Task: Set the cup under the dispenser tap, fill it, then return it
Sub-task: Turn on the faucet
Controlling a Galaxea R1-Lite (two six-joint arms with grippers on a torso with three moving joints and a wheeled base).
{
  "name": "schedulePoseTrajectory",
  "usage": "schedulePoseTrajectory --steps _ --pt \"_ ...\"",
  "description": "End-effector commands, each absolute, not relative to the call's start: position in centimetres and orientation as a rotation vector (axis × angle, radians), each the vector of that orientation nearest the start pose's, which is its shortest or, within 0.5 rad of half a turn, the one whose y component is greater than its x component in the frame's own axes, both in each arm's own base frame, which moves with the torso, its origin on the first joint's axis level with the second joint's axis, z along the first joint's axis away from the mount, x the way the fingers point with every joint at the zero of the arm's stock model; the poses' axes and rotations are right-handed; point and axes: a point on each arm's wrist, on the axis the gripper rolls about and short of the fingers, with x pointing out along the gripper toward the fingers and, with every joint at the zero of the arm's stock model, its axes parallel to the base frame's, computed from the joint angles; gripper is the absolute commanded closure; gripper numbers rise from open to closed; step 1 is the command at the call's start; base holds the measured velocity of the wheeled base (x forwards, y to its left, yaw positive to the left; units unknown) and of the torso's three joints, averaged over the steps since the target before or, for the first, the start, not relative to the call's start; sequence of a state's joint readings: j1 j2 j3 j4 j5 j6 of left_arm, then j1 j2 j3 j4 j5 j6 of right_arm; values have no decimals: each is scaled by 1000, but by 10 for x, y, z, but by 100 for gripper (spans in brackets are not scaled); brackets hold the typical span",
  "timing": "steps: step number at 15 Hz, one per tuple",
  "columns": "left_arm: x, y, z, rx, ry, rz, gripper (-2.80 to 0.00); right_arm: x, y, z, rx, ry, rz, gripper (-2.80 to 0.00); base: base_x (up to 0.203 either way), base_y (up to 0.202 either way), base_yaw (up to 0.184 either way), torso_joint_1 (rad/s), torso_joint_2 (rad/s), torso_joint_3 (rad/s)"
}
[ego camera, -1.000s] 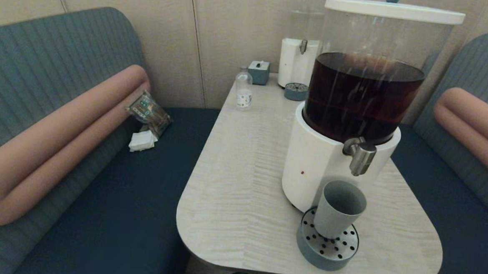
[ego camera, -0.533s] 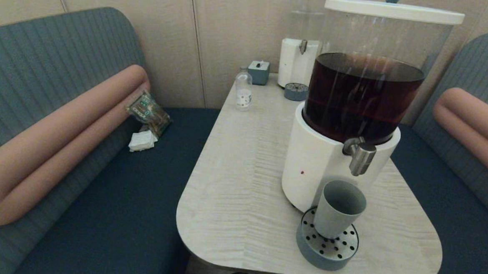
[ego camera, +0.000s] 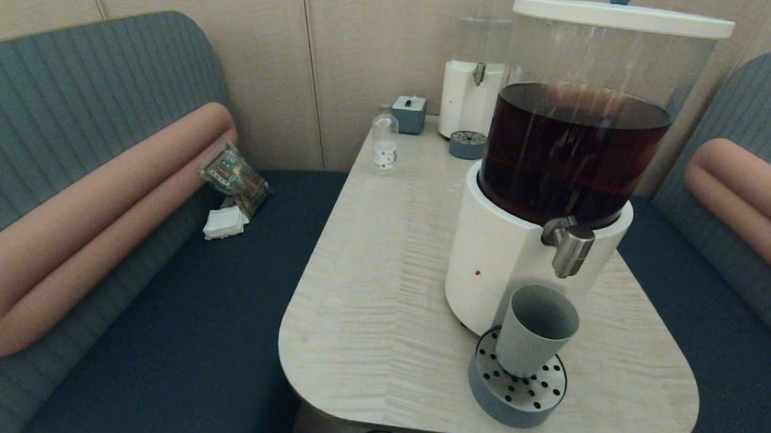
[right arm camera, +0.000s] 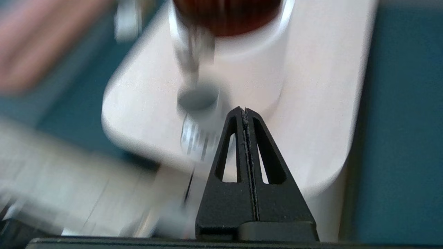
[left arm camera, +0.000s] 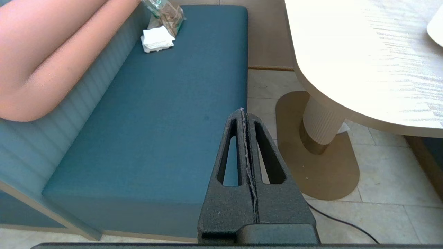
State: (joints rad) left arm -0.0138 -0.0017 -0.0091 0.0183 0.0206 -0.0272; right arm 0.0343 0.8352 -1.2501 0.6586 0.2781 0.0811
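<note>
The grey-blue cup (ego camera: 534, 331) stands upright on a round perforated drip tray (ego camera: 517, 390), directly below the brushed-steel dispenser tap (ego camera: 569, 246) of the big white-based dispenser (ego camera: 498, 262) holding dark brown liquid. No arm shows in the head view. In the right wrist view my right gripper (right arm camera: 244, 110) is shut and empty, raised above the table's near edge, pointing toward the cup (right arm camera: 198, 100) and tap (right arm camera: 192, 52). My left gripper (left arm camera: 243, 111) is shut, parked low over the blue bench seat beside the table.
A small clear bottle (ego camera: 384, 144), a grey-blue box (ego camera: 408, 114) and a second clear-liquid dispenser (ego camera: 475, 76) with its own drip tray (ego camera: 467, 144) stand at the table's far end. A snack packet (ego camera: 234, 177) and napkins (ego camera: 225, 222) lie on the left bench. Table pedestal (left arm camera: 320, 121).
Nothing has moved in the head view.
</note>
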Motion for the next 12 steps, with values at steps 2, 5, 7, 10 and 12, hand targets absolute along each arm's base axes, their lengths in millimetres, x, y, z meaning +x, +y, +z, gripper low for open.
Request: schedulePoseTrajectory --steps 2,5,7,10,12 --pt "-24 1 76 -27 8 8 0 81 13 332 119 565 341 0 0 0 0 0 0 0" --pt "-24 1 76 -27 8 8 0 97 22 323 -68 623 468 0 0 0 0 0 0 0" --pt "-24 1 76 -27 8 8 0 108 25 318 -185 619 528 0 0 0 0 0 0 0" --pt "-24 1 76 -29 8 8 0 135 31 321 -207 546 542 0 0 0 0 0 0 0" --pt "-24 1 76 -29 8 8 0 160 36 321 -212 506 536 0 0 0 0 0 0 0"
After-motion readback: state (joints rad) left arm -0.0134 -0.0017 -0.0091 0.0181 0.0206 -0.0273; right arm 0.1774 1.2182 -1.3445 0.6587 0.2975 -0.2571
